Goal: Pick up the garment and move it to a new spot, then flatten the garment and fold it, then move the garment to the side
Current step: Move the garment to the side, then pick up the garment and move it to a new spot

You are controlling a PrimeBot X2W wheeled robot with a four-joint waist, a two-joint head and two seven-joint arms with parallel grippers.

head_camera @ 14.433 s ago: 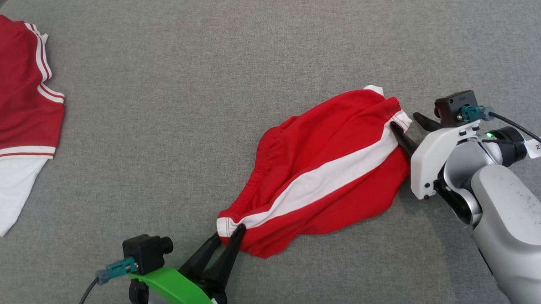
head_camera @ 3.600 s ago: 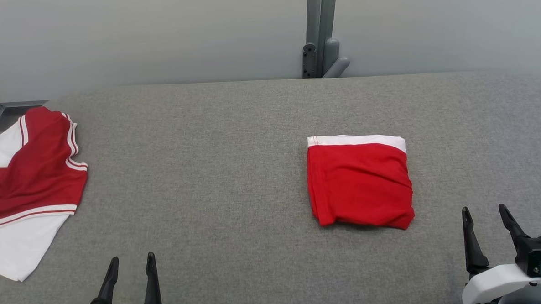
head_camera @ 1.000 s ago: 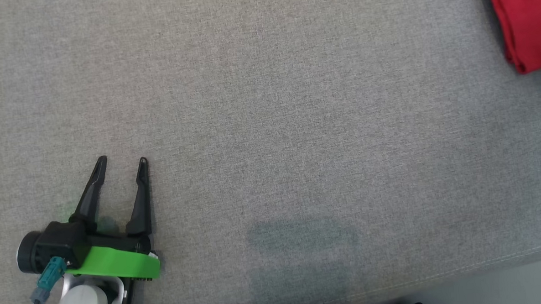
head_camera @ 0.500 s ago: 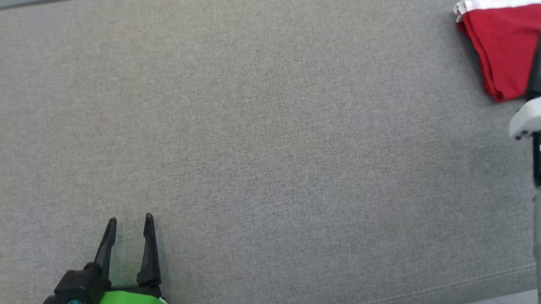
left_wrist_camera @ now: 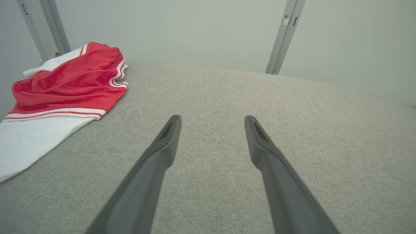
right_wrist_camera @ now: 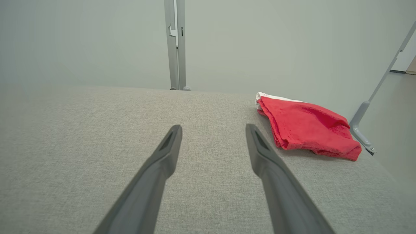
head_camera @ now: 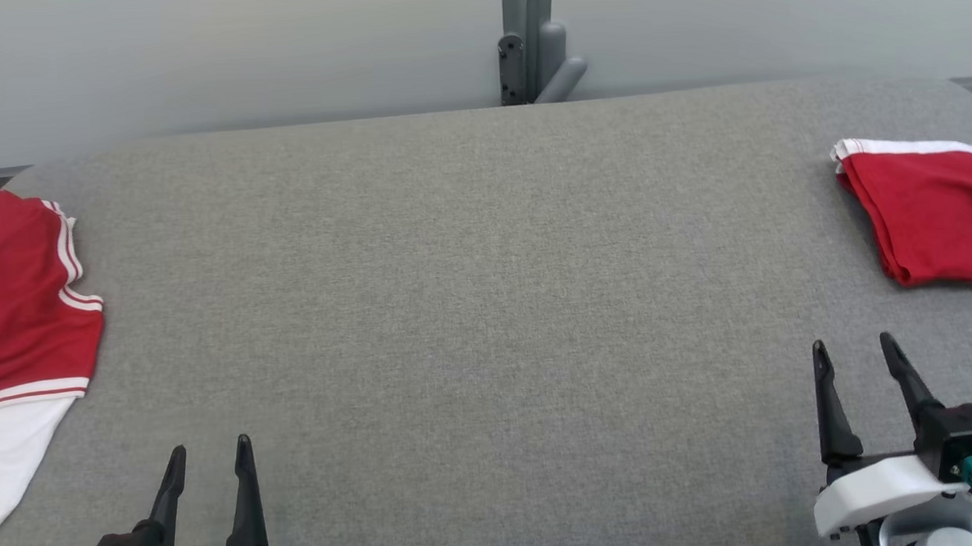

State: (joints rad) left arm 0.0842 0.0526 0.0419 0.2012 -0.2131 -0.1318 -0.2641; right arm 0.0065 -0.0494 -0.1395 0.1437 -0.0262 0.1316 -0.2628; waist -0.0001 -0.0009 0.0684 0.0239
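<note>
The garment (head_camera: 930, 208), red with a white band, lies folded into a compact rectangle at the far right of the grey padded table (head_camera: 471, 306). In the right wrist view the garment (right_wrist_camera: 305, 126) rests ahead and to the right of the fingers. My right gripper (head_camera: 854, 351) hovers open and empty at the lower right, apart from the garment. My left gripper (head_camera: 209, 451) stands open and empty at the lower left. Both wrist views show their gripper (left_wrist_camera: 211, 120) (right_wrist_camera: 213, 128) with jaws wide above bare fabric.
A second red and white garment (head_camera: 13, 343) lies crumpled at the table's left edge, also seen as a red and white garment (left_wrist_camera: 61, 87) in the left wrist view. A grey metal post (head_camera: 525, 37) stands behind the table against a pale wall.
The head camera has swung back up to take in the whole table. The folded garment now lies at the far right, and my right gripper has drawn back from it, jaws open.
</note>
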